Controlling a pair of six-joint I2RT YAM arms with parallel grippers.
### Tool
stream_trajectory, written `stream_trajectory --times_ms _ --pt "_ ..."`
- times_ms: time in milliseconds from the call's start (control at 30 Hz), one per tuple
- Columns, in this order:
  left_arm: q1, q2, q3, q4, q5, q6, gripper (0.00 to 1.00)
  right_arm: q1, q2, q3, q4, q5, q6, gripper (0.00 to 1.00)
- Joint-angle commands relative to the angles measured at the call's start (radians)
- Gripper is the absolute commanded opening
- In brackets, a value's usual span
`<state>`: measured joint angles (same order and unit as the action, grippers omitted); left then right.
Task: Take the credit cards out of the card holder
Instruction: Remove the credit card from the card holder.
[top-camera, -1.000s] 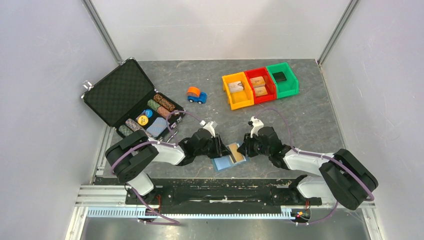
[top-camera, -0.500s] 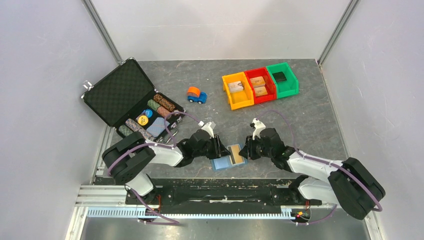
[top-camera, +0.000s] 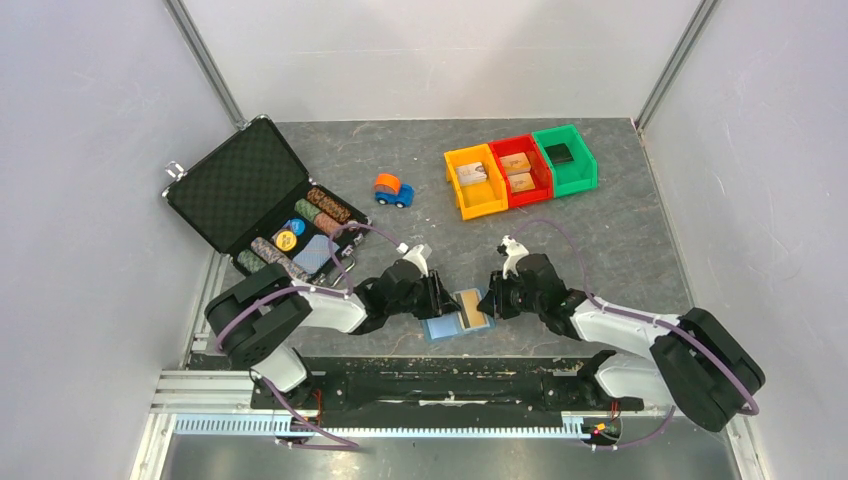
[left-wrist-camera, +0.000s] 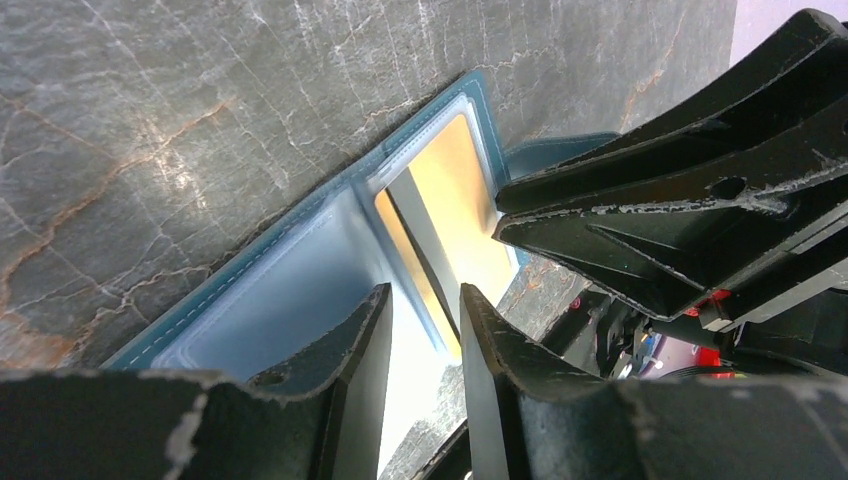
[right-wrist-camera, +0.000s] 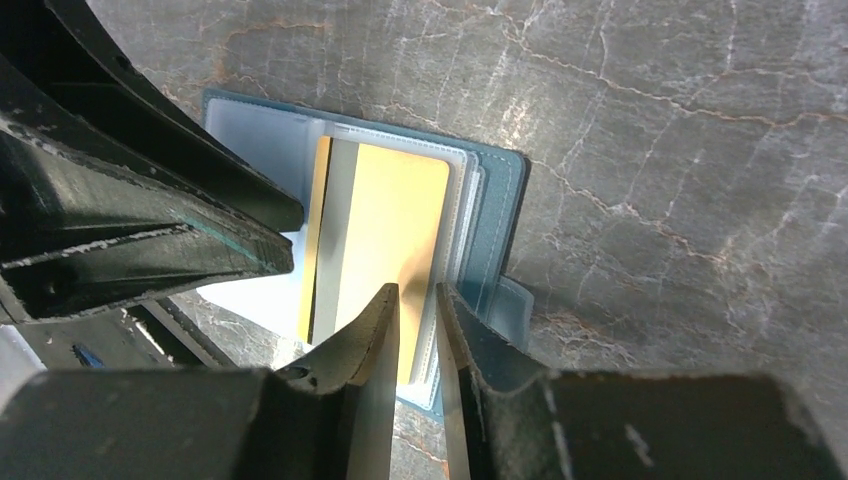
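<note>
The light-blue card holder (top-camera: 441, 326) lies open on the table's near middle, between my two grippers. A gold-brown credit card (top-camera: 472, 307) sits in its right half, part way under a clear pocket; a grey strip shows along its left side. My left gripper (top-camera: 443, 297) is over the wallet's left half (left-wrist-camera: 290, 290), jaws a narrow gap apart, nothing between them. My right gripper (top-camera: 490, 297) is low over the card (right-wrist-camera: 395, 210), jaws a narrow gap apart above the card's near edge. The closing tab (right-wrist-camera: 515, 300) sticks out on the right.
An open black case (top-camera: 235, 180) with poker chips stands at the back left. A blue-and-orange toy car (top-camera: 393, 189) is behind the wallet. Orange (top-camera: 485, 210), red (top-camera: 530, 197) and green (top-camera: 575, 182) bins stand at the back right, with small items inside.
My right gripper has stayed roughly in place over the wallet's right half. The left gripper and the wallet have hardly moved.
</note>
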<state>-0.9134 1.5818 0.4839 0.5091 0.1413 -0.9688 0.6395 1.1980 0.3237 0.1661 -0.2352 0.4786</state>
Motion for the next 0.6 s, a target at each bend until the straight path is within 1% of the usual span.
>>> stream_trajectory --times_ms 0,100,333,433,567 --pt "-0.014 0.023 0.018 0.049 0.009 -0.008 0.38 0.005 0.044 0.025 0.059 -0.02 0.003 0.23" --pt "-0.016 0.027 0.013 0.056 0.008 -0.008 0.38 0.005 0.056 -0.006 0.091 -0.037 0.021 0.2" --pt "-0.016 0.028 -0.003 0.105 0.018 -0.021 0.37 0.005 0.047 -0.048 0.105 -0.034 0.038 0.17" --pt "-0.017 0.031 -0.011 0.141 0.028 -0.036 0.35 0.005 0.043 -0.055 0.106 -0.029 0.044 0.16" --pt "-0.018 0.035 -0.041 0.229 0.041 -0.069 0.33 0.004 0.038 -0.068 0.107 -0.025 0.051 0.15"
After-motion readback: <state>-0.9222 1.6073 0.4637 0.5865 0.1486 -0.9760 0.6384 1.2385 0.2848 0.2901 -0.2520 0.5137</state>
